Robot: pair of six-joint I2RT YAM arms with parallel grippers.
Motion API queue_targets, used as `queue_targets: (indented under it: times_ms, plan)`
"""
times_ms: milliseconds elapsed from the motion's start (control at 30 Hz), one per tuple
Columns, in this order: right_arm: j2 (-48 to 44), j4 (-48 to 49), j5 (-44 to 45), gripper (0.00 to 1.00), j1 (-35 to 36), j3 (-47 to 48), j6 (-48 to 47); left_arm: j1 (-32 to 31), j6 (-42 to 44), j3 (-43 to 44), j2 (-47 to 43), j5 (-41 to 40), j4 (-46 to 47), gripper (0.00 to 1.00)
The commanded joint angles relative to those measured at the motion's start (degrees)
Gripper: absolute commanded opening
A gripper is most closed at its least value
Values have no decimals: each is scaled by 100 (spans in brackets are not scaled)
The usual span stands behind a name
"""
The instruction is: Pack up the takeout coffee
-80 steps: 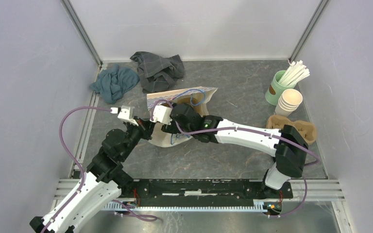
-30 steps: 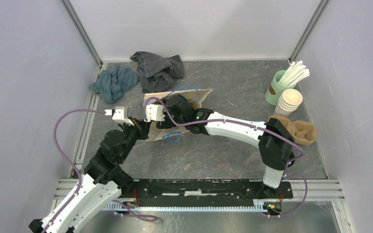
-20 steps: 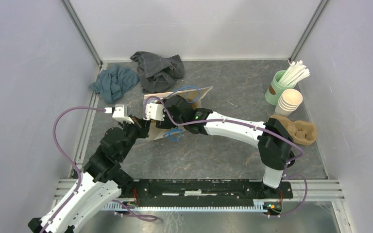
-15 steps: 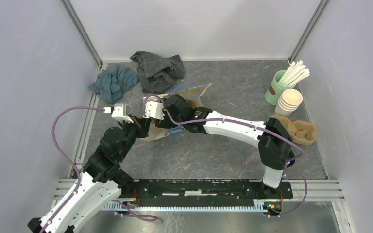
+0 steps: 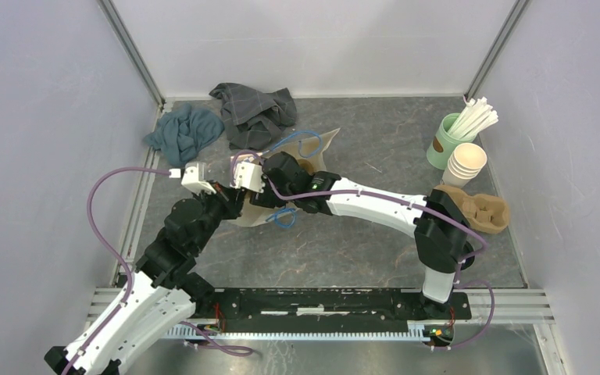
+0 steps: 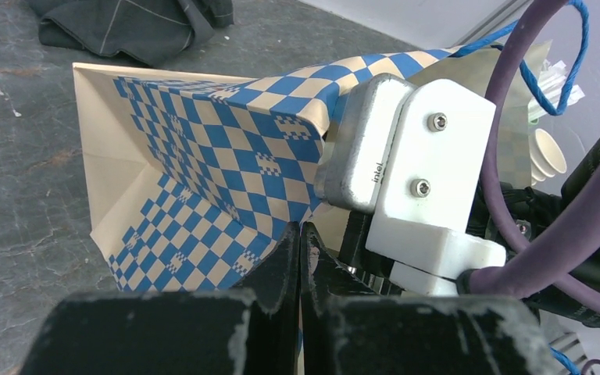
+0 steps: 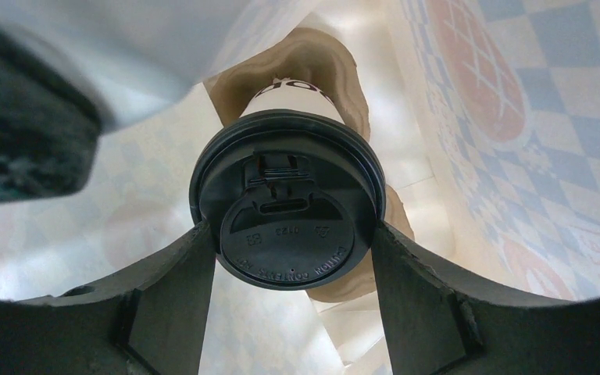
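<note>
The takeout coffee, a cream cup with a round black lid, shows only in the right wrist view, inside the paper bag. A brown cardboard piece sits around the cup. My right gripper reaches into the bag, its fingers pressed against both sides of the lid. The bag, cream with blue checks and blue handles, is tipped up left of centre. My left gripper is shut on the bag's edge; in the top view it sits at the bag's near left.
A mint-green cup of white straws and a stack of lidless cream cups stand at the back right, with a brown cup carrier in front of them. A teal cloth and a dark grey cloth lie at the back left.
The bag has tipped up and shifted a little toward the back left. The right gripper moved with it; the left one barely moved.
</note>
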Motion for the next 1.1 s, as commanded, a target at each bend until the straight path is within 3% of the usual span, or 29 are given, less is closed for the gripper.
queue_targets:
  times_ms: [0,233,400,667,1067]
  plan:
    - [176,49,290,38,-41,2,400,-38,-454,295,25,634,252,2]
    - [193,336,897,38,-42,24,631,-38,-522,291,-29,692,178,2]
    - [246,137,470,38,-46,20,604,-38,-519,289,-50,695,157,2]
    - [288,-1110,-489,36,-44,248,539,-38,-501,347,29,732,157,2]
    - [981,-2975,-474,38,-16,1347,1124,-38,-712,568,336,528,-199,2]
